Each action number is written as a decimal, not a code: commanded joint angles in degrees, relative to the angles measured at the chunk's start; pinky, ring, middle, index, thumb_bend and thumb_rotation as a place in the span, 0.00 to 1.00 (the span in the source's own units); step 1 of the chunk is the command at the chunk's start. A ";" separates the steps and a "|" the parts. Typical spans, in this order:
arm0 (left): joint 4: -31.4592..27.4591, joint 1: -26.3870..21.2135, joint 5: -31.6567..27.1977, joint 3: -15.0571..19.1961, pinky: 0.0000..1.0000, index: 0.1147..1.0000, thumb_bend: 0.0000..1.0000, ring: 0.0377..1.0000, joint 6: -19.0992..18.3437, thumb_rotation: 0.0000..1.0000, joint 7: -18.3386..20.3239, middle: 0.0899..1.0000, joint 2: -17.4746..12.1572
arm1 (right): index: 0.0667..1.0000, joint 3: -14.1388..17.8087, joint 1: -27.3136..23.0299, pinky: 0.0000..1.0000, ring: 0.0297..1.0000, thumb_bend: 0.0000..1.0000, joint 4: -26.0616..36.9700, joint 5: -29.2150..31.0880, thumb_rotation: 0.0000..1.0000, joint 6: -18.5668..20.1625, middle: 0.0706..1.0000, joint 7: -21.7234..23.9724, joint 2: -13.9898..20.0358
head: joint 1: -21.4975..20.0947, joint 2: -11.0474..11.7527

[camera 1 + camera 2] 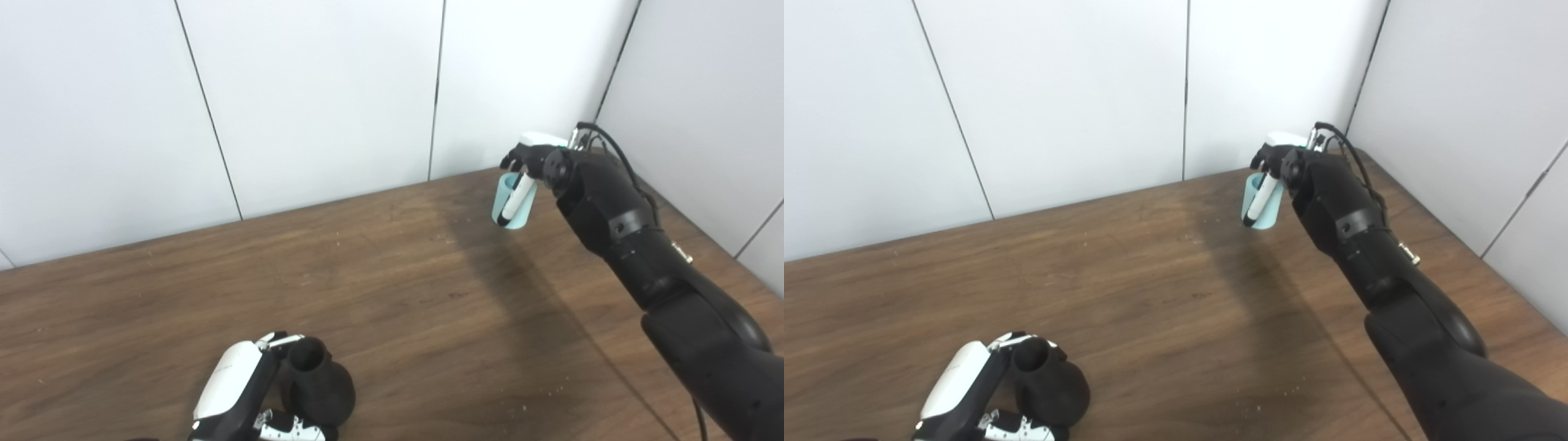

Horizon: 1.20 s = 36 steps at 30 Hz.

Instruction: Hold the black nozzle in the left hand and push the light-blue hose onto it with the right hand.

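Note:
The black nozzle (317, 383) stands on the table near the front left, its round opening facing up. My left hand (236, 386) wraps around it from the left, fingers curled behind it and thumb at its base. At the far right, near the back wall, my right hand (531, 160) is closing on the light-blue hose (513, 201), a short tube standing upright at the table's far edge, with one white finger running down its side. The two objects are far apart.
The brown wooden table (398, 294) stretches between the hands. White wall panels (306, 92) close the back and the right side. My right forearm (618, 226) reaches diagonally across the table's right part. A cable (612, 144) loops over the right wrist.

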<state>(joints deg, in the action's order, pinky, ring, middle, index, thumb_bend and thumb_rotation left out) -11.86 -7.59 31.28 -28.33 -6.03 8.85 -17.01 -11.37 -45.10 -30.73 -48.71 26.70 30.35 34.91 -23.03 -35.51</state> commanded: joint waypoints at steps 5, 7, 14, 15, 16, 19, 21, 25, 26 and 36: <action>2.71 3.74 0.26 -2.50 0.88 0.43 0.52 0.60 -2.22 0.00 6.06 0.37 -0.95 | 0.80 -1.35 -2.33 0.73 0.79 0.93 0.87 0.72 0.10 -0.16 0.80 -1.93 2.35 | 0.04 0.21; 2.75 3.70 0.18 -2.48 0.88 0.43 0.52 0.60 -2.23 0.00 6.07 0.37 -0.89 | 0.79 -2.19 -1.88 0.73 0.78 0.93 0.87 1.02 0.10 -0.84 0.79 -2.72 2.65 | 0.09 0.25; 2.41 3.99 0.16 -2.54 0.89 0.43 0.52 0.60 -2.16 0.00 6.19 0.37 -1.01 | 0.76 -3.77 -0.70 0.59 0.67 0.92 1.27 2.16 0.06 -1.11 0.70 -4.67 3.11 | -0.10 0.44; 2.39 3.99 0.10 -2.49 0.89 0.43 0.52 0.60 -2.12 0.00 6.20 0.37 -1.06 | 0.76 -3.94 -0.63 0.57 0.65 0.91 1.35 2.20 0.05 -0.99 0.69 -4.83 3.14 | -0.10 0.44; 2.44 3.99 0.04 -2.45 0.89 0.43 0.52 0.60 -2.05 0.00 6.18 0.37 -1.09 | 0.76 -4.10 -0.59 0.55 0.64 0.91 1.40 2.23 0.05 -0.94 0.69 -5.06 3.16 | -0.10 0.35; 2.83 3.98 -0.14 -2.40 0.89 0.43 0.52 0.60 -1.65 0.00 6.00 0.37 -1.12 | 0.75 -4.44 -0.49 0.41 0.48 0.91 1.28 2.43 0.03 -1.47 0.55 -6.14 3.23 | -0.11 0.26; 2.83 3.98 -0.09 -2.43 0.89 0.43 0.52 0.60 -1.63 0.00 6.00 0.37 -1.14 | 0.74 -4.36 -0.33 0.31 0.37 0.91 1.33 2.78 0.02 -1.64 0.45 -6.93 3.14 | -0.04 0.16; 2.55 3.96 -0.16 -2.28 0.89 0.43 0.52 0.60 -1.87 0.00 6.17 0.37 -1.29 | 0.70 -4.66 -0.60 0.51 0.56 0.90 0.98 3.18 0.01 -1.62 0.61 -8.15 3.14 | 0.09 0.13; 2.52 3.98 -0.16 -2.26 0.89 0.43 0.52 0.60 -1.96 0.00 6.17 0.37 -1.30 | 0.68 -4.65 -0.64 0.53 0.58 0.89 1.02 3.20 0.00 -1.44 0.62 -8.50 3.09 | 0.04 0.09; 2.34 4.06 -0.07 -2.22 0.89 0.44 0.52 0.61 -2.23 0.00 5.98 0.37 -1.08 | 0.60 -4.47 0.53 0.53 0.56 0.87 0.93 4.60 0.00 -3.41 0.59 -13.15 3.06 | 0.12 -0.04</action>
<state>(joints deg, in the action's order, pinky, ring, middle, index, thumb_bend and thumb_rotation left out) -12.09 -7.17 30.90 -28.31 -5.88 8.89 -16.94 -16.48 -42.71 -30.68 -44.29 24.56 19.72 36.24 -22.85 -35.51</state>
